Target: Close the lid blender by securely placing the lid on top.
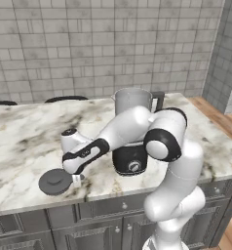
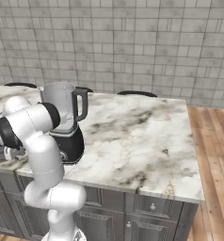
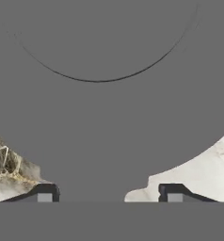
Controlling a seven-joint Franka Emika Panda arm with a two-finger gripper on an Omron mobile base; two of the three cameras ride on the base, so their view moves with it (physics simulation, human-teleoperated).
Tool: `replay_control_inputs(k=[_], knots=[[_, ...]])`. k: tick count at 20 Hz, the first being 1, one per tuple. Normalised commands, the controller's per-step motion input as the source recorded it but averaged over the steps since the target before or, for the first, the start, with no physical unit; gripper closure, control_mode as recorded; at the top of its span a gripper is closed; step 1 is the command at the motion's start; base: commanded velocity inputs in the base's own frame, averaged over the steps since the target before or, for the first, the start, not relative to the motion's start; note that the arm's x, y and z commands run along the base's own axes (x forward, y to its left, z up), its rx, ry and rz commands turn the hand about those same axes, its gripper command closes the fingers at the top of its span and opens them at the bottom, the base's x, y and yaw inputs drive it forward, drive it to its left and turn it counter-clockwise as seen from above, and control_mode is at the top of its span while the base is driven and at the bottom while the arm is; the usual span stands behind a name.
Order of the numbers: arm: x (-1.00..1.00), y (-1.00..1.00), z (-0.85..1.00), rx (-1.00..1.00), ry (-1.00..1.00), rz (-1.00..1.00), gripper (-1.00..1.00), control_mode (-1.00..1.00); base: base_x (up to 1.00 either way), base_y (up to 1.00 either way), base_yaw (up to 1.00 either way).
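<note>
lid close under gripper, fingers spread beside its tab, hold unclear; blender half hidden behind arm

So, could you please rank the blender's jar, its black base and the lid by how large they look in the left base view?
1. The blender's jar, though the arm hides its lower part.
2 and 3. The black base and the lid look alike in width; the arm covers the base's top, so I won't rank them.

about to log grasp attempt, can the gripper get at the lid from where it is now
Probably yes. The gripper sits open right over the lid, one fingertip on each side of its tab, and nothing lies between them on the counter.
</note>
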Motion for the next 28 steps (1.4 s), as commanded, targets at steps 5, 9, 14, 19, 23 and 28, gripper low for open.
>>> replay_control_inputs(k=[5, 9, 14, 19, 23, 28], knots=[[0.00, 0.00, -0.04, 0.00, 0.00, 0.01, 1.00, -1.00, 0.00, 0.00, 0.00], [-0.23, 0.00, 0.09, 0.00, -0.12, 0.00, 1.00, -1.00, 0.00, 0.00, 0.00], [-0.46, 0.00, 0.76, 0.01, -0.33, 0.00, 1.00, -1.00, 0.00, 0.00, 0.00], [-0.36, 0.00, 1.00, 0.07, -0.34, 0.00, 1.00, -1.00, 0.00, 0.00, 0.00], [-0.19, -0.09, 1.00, 0.17, -0.18, 0.02, 1.00, -1.00, 0.00, 0.00, 0.00], [-0.09, -0.03, 1.00, 0.20, -0.14, 0.06, 1.00, -1.00, 0.00, 0.00, 0.00]])
